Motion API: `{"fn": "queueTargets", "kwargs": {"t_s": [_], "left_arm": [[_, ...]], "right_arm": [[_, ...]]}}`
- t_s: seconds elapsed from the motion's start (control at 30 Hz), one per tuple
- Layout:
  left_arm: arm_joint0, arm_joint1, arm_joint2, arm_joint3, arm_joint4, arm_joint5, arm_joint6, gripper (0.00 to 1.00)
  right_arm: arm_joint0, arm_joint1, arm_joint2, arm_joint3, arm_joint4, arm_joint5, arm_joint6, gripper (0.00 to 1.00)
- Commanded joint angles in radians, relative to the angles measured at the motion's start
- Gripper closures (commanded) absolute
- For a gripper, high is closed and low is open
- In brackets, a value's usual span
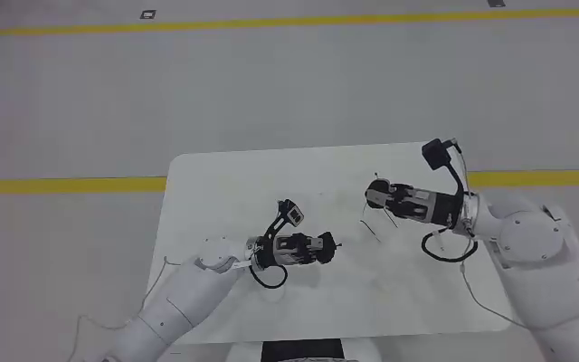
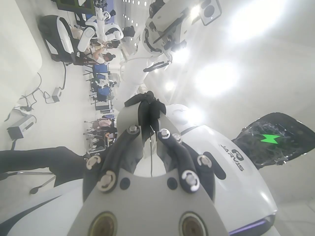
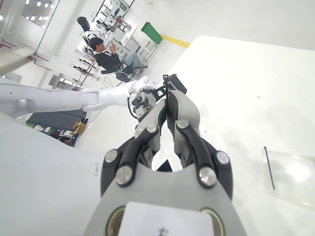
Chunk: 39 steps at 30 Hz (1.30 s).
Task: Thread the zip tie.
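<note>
My right gripper [image 3: 167, 99] is shut on a thin black zip tie [image 3: 165, 77], held above the white table [image 3: 233, 74]. The tie's square head sticks out past the fingertips. In the top view this gripper [image 1: 373, 192] hangs over the table's right half. My left gripper [image 1: 331, 242] is near the table's middle, a short gap from the right one. In its own wrist view the left gripper [image 2: 147, 104] has black-wrapped tips pressed together, and a thin black strap [image 2: 150, 153] runs back between the fingers. I cannot tell whether that strap is the same tie.
Another black zip tie [image 3: 269, 170] lies flat on a clear plastic sheet [image 3: 290, 173] on the table, also seen as a thin line [image 1: 365, 226] between the arms. The table's far and left parts [image 1: 271, 181] are bare.
</note>
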Motion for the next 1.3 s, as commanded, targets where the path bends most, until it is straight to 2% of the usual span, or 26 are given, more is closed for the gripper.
{"fn": "queueTargets", "kwargs": {"t_s": [0.0,0.57,0.9,1.0,1.1,1.27], "left_arm": [[0.000,0.000,0.000,0.000,0.000,0.000,0.000,1.00],[0.000,0.000,0.000,0.000,0.000,0.000,0.000,1.00],[0.000,0.000,0.000,0.000,0.000,0.000,0.000,1.00],[0.007,0.000,0.005,-0.017,0.006,0.029,0.033,1.00],[0.012,0.001,0.005,-0.020,-0.014,0.070,0.035,1.00],[0.016,0.001,0.005,-0.014,-0.047,0.115,0.030,1.00]], "right_arm": [[-0.004,-0.002,0.002,-0.005,0.004,0.000,0.008,1.00],[-0.020,-0.020,-0.009,-0.052,0.028,0.000,0.109,1.00],[-0.020,-0.021,-0.008,-0.052,0.029,0.000,0.112,1.00],[-0.024,-0.021,-0.017,-0.067,-0.020,0.000,0.082,1.00],[-0.024,-0.021,-0.023,-0.077,-0.037,0.000,0.067,1.00],[-0.026,-0.020,-0.028,-0.084,-0.067,0.000,0.032,1.00]]}}
